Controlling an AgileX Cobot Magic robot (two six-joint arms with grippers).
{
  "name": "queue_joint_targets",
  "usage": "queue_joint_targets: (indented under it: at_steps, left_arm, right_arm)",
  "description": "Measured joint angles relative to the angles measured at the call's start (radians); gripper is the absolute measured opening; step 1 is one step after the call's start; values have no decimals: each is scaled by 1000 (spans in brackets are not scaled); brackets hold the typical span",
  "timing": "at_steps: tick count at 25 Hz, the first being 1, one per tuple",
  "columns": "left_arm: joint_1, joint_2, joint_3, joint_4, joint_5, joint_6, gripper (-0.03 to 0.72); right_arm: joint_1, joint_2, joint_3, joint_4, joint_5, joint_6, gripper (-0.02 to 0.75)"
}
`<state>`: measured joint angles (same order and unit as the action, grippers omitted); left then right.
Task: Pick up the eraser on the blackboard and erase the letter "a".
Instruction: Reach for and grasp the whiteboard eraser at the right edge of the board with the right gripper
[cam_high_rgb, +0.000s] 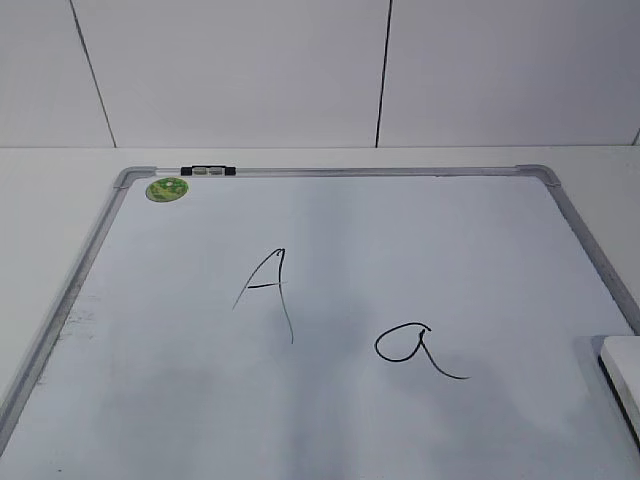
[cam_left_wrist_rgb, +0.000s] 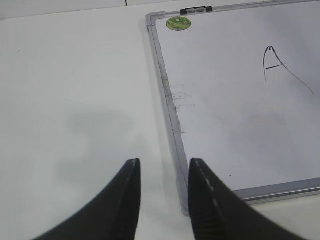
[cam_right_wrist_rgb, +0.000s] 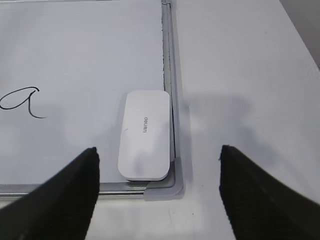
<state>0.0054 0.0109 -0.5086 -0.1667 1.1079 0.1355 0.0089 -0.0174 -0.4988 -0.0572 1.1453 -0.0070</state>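
Observation:
The blackboard is a white board with a grey frame lying flat on the table. A small black letter "a" is written right of centre, and the letter "a" also shows at the left of the right wrist view. The white eraser lies in the board's near right corner against the frame; a sliver of the eraser shows at the exterior view's right edge. My right gripper hangs open above and just short of it. My left gripper is open and empty over the board's near left corner.
A taller capital "A" stands left of centre. A green round sticker and a small black-and-grey clip sit at the far left frame. Bare white table surrounds the board; a panelled wall rises behind.

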Motion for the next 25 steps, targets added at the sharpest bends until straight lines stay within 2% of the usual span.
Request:
queue_joint_targets:
  at_steps: [6,16,25]
  left_arm:
    - [0,0,0,0,0,0,245]
    - [0,0,0,0,0,0,244]
    - [0,0,0,0,0,0,245]
  right_arm:
    - [0,15,-64,0,-18,0,593]
    - [0,275,-179,2,-46,-12,593]
    - [0,491,-211,29,-46,-16,593]
